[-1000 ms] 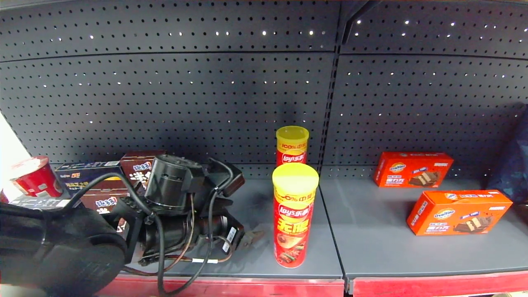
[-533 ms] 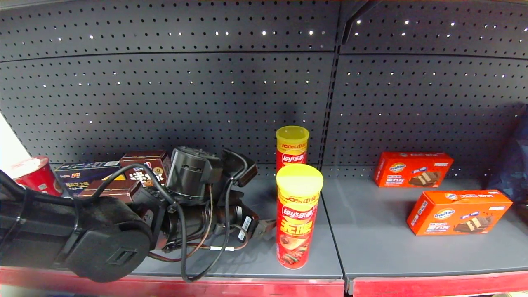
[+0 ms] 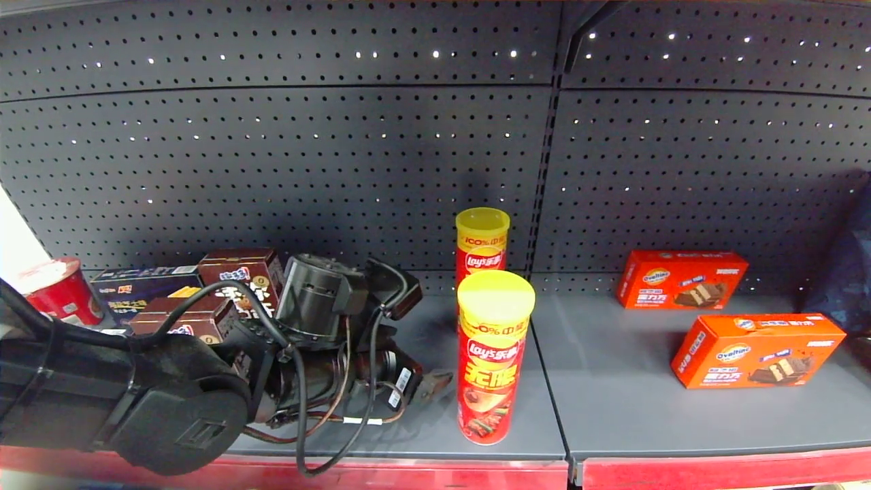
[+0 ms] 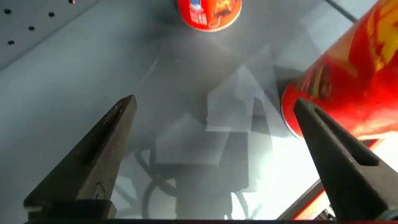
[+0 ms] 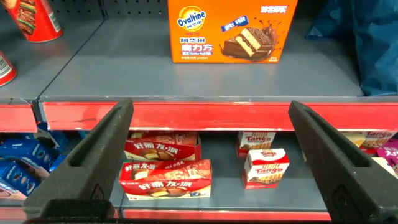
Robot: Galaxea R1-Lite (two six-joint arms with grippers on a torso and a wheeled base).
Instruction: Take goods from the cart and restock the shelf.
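Note:
Two red chip cans with yellow lids stand on the grey shelf (image 3: 612,408). The front can (image 3: 495,357) is near the shelf's front edge, and the rear can (image 3: 482,241) stands by the back panel. My left gripper (image 3: 437,382) lies low on the shelf just left of the front can, open and holding nothing. In the left wrist view the front can (image 4: 348,81) stands just beyond one fingertip, outside the open gripper (image 4: 214,104), with the rear can (image 4: 208,11) farther off. My right gripper (image 5: 209,109) is open and empty, in front of the shelf's red edge below an orange box (image 5: 231,31).
Two orange boxes (image 3: 680,279) (image 3: 755,350) lie on the right shelf section. Dark snack boxes (image 3: 238,272) and a red cup (image 3: 61,292) stand at the left behind my arm. A lower shelf holds red boxes (image 5: 165,168) and a small white box (image 5: 264,165). A blue bag (image 5: 367,37) is at the far right.
My left arm has moved right along the shelf toward the front can. The front can has shifted slightly to the right. The gripper stays open.

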